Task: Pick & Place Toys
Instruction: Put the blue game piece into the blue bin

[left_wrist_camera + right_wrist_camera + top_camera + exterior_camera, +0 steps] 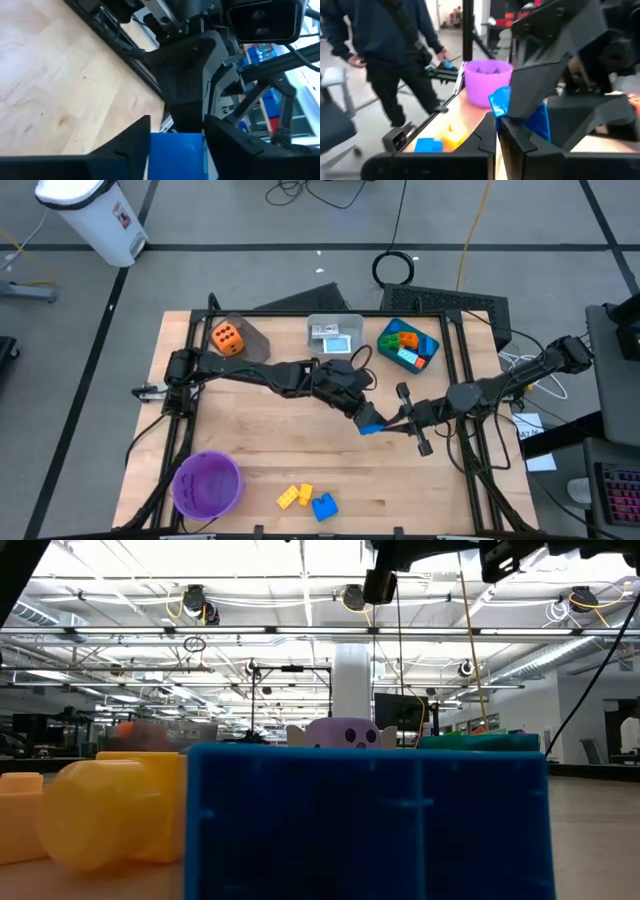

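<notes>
the left gripper point(362, 416) holds a blue brick point(370, 423) mid-air while the right gripper point(403, 420), fingers closed empty, crowds it; a bump could knock it loose

**Where my four cameras sit**

My high view looks straight down on the table point(300, 450). My low view sits at tabletop, close behind the blue brick point(365, 825). Both wrist views face across the meeting claws, sharing their held blue brick point(175, 155).

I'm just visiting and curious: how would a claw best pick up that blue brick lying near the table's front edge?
Probably from straight above, closing on the two longer flat sides of the blue brick. It lies flat with bare wood on its far side, though a yellow brick sits close beside it.
</notes>
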`<move>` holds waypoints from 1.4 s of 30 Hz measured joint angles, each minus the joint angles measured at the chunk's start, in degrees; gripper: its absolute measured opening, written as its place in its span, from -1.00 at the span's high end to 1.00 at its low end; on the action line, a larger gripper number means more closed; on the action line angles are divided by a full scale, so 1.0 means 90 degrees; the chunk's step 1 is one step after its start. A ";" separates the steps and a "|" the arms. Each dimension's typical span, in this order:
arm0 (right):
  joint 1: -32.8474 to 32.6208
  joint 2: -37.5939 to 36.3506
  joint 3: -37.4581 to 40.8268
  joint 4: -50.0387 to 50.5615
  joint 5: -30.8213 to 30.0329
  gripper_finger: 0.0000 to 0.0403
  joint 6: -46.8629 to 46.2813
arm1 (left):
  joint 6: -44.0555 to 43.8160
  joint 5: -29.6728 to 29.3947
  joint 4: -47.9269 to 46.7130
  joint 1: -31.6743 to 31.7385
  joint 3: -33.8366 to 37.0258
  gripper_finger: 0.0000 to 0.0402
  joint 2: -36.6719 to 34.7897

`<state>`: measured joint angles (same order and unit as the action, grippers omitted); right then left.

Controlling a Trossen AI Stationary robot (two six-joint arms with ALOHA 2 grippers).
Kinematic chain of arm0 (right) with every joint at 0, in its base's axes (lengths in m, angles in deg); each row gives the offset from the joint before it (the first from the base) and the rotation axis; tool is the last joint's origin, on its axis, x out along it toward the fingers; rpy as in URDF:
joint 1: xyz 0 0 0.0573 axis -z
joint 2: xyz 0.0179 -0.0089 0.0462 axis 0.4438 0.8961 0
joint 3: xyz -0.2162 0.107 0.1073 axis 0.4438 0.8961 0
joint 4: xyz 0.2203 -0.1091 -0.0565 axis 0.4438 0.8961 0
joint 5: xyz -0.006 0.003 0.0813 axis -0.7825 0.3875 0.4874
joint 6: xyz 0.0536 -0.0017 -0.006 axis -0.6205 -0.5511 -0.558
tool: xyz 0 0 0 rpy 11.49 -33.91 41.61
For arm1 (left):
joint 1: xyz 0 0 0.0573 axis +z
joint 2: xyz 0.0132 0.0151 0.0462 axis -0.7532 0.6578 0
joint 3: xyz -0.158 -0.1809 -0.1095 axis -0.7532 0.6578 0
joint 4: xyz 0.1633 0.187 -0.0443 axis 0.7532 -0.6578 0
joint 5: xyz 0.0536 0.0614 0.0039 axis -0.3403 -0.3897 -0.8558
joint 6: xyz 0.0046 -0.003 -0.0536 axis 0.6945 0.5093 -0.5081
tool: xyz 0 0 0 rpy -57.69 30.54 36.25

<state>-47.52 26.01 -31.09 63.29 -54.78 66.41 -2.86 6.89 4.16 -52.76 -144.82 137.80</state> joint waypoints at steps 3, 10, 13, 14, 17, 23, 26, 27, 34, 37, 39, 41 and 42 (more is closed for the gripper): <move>0.0015 -0.0032 0.0000 -0.0170 -0.0132 0.98 -0.0026 | -0.0020 0.0068 0.0205 0.0101 0.0000 -0.12 -0.0002; 0.0014 -0.0295 0.0003 0.0207 -0.0410 0.99 -0.0224 | 0.0049 0.0139 0.1180 0.0524 -0.0005 -0.43 -0.0010; 0.0013 -0.0601 0.0000 0.0580 -0.0757 1.00 -0.0233 | 0.0067 0.0117 0.1511 0.0757 -0.0005 -0.48 -0.0010; 0.0011 -0.0727 0.0000 0.0795 -0.0946 1.00 -0.0230 | 0.0071 0.0098 0.1655 0.0837 -0.0005 -0.48 -0.0010; 0.0077 -0.1177 -0.0001 0.1413 -0.1799 1.00 -0.0302 | 0.0097 0.0012 0.2064 0.1026 -0.0005 -0.46 -0.0010; 0.0498 -0.2154 -0.0002 0.2861 -0.3730 1.00 -0.0745 | 0.0162 -0.0130 0.2976 0.1141 -0.0005 -0.36 -0.0010; 0.0941 -0.2515 -0.0005 0.3520 -0.3996 1.00 -0.0783 | 0.0167 -0.0128 0.3331 0.1141 -0.0005 -0.32 -0.0010; 0.1145 -0.2601 -0.0004 0.3748 -0.3999 1.00 -0.0861 | 0.0211 -0.0124 0.3441 0.1141 -0.0005 -0.30 -0.0010; 0.2939 -0.2694 -0.0002 0.5258 -0.2787 1.00 -0.1541 | 0.0907 0.0034 0.3522 0.1181 -0.0005 -0.25 -0.0419; 0.3768 -0.2469 -0.0002 0.5361 -0.1969 1.00 -0.1425 | 0.1332 0.0009 0.3173 0.1226 -0.0005 -0.27 -0.0762; 0.4282 -0.2271 -0.0002 0.5356 -0.1551 1.00 -0.1285 | 0.1542 0.0000 0.2881 0.1259 -0.0005 -0.27 -0.0987; 0.4762 -0.2049 -0.0002 0.5312 -0.1199 1.00 -0.1134 | 0.1732 -0.0012 0.2547 0.1277 -0.0005 -0.27 -0.1213; 0.4989 -0.1931 -0.0002 0.5289 -0.1013 1.00 -0.1075 | 0.1828 -0.0031 0.2406 0.1277 -0.0005 -0.27 -0.1313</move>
<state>-2.62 8.63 -31.11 110.88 -63.90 56.74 13.59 6.62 25.82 -41.27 -144.86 125.98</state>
